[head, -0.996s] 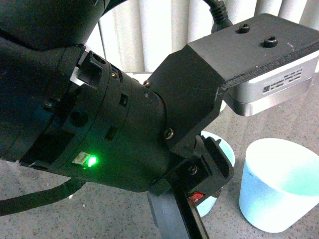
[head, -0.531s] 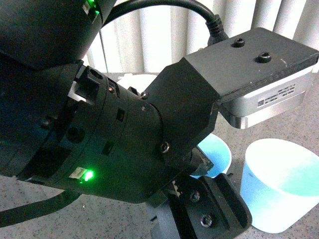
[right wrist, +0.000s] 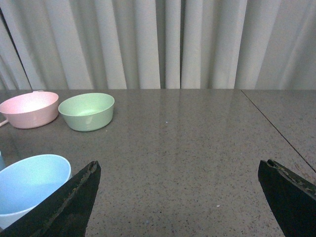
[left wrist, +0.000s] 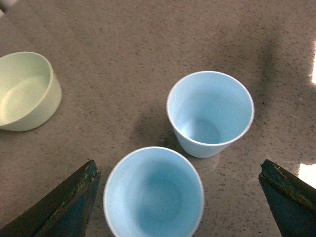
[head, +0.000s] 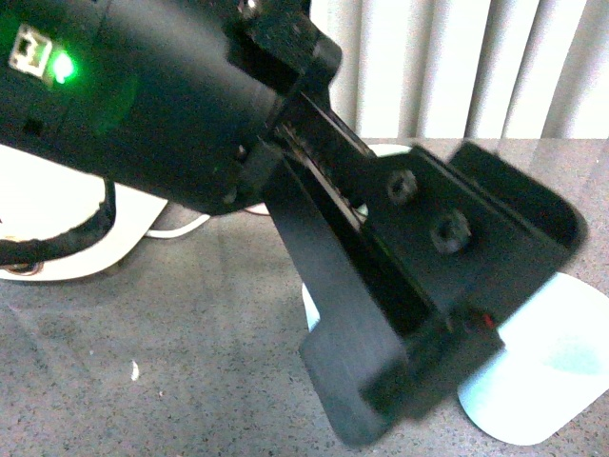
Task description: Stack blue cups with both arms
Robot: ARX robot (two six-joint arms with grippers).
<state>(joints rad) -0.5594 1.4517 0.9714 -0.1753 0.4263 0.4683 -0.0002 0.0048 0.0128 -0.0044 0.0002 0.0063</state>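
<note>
Grey speckled counter (left wrist: 98, 29), pale pleated curtain (right wrist: 158, 44) behind. Left claw (left wrist: 177, 165) spread wide above nearer blue cup (left wrist: 153, 197); cup upright between fingers, no contact. Farther blue cup (left wrist: 211, 112) upright just beside it, not nested. Green bowl (left wrist: 24, 91) off to side. Right claw (right wrist: 178, 165) spread wide, holding nothing; blue cup (right wrist: 29, 185) beside one finger (right wrist: 64, 207), outside gap. Pink bowl (right wrist: 29, 108) next to green bowl, near curtain. Black arm (head: 190, 114) blocks most of front view.
</note>
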